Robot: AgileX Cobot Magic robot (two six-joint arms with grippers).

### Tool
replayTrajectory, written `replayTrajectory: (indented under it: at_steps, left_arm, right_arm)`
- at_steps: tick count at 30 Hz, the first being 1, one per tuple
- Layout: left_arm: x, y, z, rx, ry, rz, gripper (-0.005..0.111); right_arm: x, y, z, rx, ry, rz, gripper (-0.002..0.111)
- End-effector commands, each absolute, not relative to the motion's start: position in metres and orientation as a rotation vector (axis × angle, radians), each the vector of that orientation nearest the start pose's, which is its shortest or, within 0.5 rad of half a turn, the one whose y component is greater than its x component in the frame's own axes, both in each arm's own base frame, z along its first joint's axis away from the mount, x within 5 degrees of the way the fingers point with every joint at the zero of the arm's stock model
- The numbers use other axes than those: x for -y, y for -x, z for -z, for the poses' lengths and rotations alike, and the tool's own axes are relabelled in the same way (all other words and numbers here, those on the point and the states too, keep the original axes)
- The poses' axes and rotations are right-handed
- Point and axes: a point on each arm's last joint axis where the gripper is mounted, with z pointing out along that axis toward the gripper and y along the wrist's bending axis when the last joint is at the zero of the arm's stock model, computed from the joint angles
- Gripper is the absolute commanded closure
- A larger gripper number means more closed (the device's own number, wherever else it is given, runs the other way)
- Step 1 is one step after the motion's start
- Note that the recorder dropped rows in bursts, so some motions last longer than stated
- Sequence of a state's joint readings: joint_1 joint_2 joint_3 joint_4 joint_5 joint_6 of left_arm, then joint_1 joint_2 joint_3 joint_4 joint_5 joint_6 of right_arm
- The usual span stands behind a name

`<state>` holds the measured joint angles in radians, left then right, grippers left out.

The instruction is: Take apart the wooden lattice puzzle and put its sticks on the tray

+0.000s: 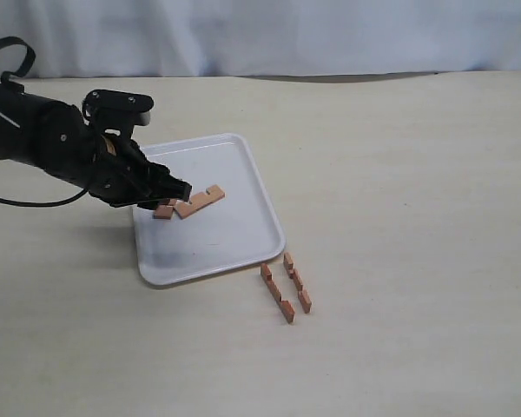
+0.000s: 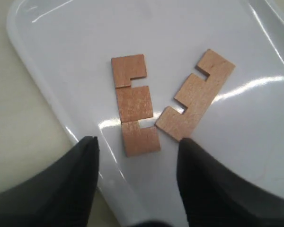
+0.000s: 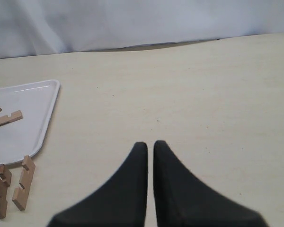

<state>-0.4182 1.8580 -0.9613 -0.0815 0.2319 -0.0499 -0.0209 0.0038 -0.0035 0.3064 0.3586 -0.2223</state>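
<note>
Two notched reddish-brown sticks lie flat on the white tray (image 1: 234,239): one stick (image 2: 135,104) straight ahead of my left gripper (image 2: 138,142), the other stick (image 2: 196,94) angled beside it. That gripper is open just above the tray with nothing between its fingers. In the exterior view it hovers as the left gripper (image 1: 169,195) over the tray's left part. Two more sticks (image 1: 285,287) stand on edge, side by side, on the table just off the tray's near right corner; no assembled lattice shows. My right gripper (image 3: 150,144) is shut and empty over bare table.
The beige table (image 1: 399,217) runs to a white cloth backdrop (image 1: 286,35) at the far edge. The left arm's black body (image 1: 43,143) and cable reach in from the left. The right arm does not show in the exterior view.
</note>
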Motion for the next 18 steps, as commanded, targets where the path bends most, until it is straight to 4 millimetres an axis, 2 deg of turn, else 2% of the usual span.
replayTrajectory:
  at_steps: [1,4,7,9,12,18]
  left_arm:
    - [0.143,-0.315,-0.147,-2.629,-0.361,0.233,0.057]
    - [0.143,-0.309,-0.161,-2.636,-0.366,0.245,0.057]
    - [0.152,-0.297,-0.177,-2.626,-0.432,0.262,0.057]
    - [0.166,-0.285,-0.185,-2.601,-0.57,0.267,0.057]
    - [0.193,-0.265,-0.187,-2.579,-0.722,0.294,0.057]
    - [0.241,-0.224,-0.188,-2.514,-0.935,0.378,0.057]
  right_arm:
    - [-0.008,-0.054,-0.183,-1.827,-0.012,-0.123,0.104]
    - [-0.008,-0.054,-0.183,-1.827,-0.012,-0.123,0.104]
    - [-0.008,-0.054,-0.183,-1.827,-0.012,-0.123,0.104]
    - [-0.008,-0.054,-0.183,-1.827,-0.012,-0.123,0.104]
    - [-0.008,-0.054,-0.183,-1.827,-0.012,-0.123,0.104]
    - [-0.008,-0.054,-0.183,-1.827,-0.012,-0.123,0.104]
